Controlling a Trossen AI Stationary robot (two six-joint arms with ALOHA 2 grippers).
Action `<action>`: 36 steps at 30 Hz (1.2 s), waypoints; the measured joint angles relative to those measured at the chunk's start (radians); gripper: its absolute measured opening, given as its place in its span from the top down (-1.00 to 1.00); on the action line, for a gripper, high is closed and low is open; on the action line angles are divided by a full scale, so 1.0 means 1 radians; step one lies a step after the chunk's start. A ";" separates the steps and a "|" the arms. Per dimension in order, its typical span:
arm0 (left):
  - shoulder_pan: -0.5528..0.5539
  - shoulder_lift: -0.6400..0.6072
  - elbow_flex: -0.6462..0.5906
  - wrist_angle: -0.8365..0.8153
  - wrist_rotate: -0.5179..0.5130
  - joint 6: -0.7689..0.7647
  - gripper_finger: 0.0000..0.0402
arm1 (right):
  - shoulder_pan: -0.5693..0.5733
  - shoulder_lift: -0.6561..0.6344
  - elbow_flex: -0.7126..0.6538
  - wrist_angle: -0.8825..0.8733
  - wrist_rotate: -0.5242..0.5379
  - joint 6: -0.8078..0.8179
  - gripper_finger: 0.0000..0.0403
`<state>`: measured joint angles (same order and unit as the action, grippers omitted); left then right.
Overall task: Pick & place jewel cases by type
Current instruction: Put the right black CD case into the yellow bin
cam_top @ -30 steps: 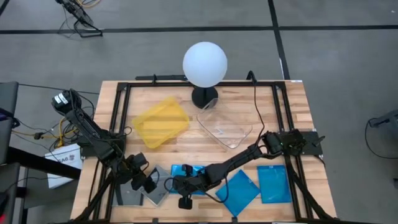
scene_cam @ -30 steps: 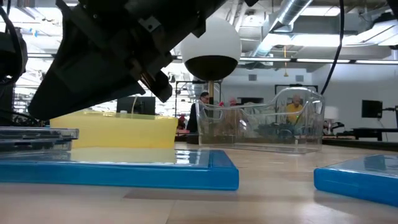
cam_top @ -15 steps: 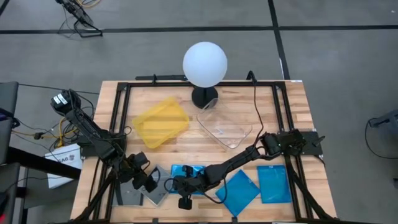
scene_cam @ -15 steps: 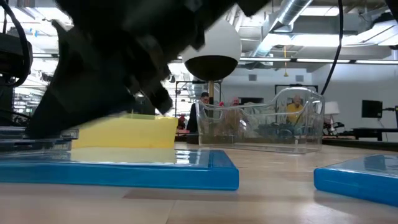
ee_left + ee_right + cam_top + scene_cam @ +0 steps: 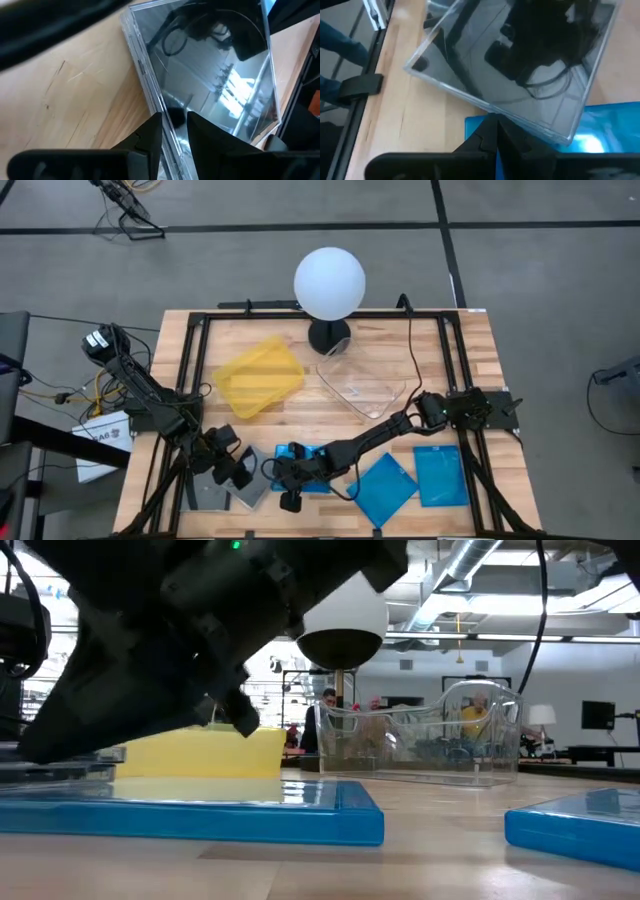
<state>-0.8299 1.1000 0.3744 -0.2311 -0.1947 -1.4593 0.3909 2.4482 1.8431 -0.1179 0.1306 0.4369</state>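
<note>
we read no writing anywhere: our left gripper (image 5: 172,131) pinches the edge of a grey jewel case (image 5: 210,75) at the table's front left, our right gripper (image 5: 496,134) pressed together beside it.

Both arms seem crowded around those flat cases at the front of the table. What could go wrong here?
The left gripper pinches only the thin edge of a grey jewel case, so it might slip or tilt. The right gripper, jaws shut, sits close by at that case's edge above a blue jewel case; the arms could bump, or nudge the cases lying alongside.
</note>
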 joint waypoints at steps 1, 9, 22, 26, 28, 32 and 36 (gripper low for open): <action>0.000 0.000 0.000 0.001 0.000 -0.001 0.59 | -0.001 0.006 0.000 0.003 0.000 0.000 1.00; 0.000 0.000 0.000 -0.002 0.003 -0.020 0.59 | -0.012 0.028 -0.002 0.069 0.001 0.007 1.00; 0.000 -0.001 0.000 0.005 0.006 -0.007 0.38 | -0.016 0.028 -0.003 0.095 0.026 0.001 1.00; 0.000 -0.001 -0.001 0.026 0.012 -0.004 0.24 | -0.020 0.028 -0.003 0.111 0.026 0.005 1.00; 0.000 0.000 -0.001 0.043 0.027 -0.004 0.19 | -0.023 0.028 -0.003 0.111 0.029 0.007 1.00; -0.001 0.000 -0.001 0.047 0.049 0.001 0.14 | -0.029 0.028 -0.003 0.111 0.044 0.008 1.00; 0.000 0.002 -0.001 0.084 0.023 0.023 0.14 | -0.033 0.030 -0.003 0.140 0.079 0.008 1.00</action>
<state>-0.8296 1.1015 0.3731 -0.1470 -0.1716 -1.4361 0.3579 2.4784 1.8405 0.0218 0.2092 0.4449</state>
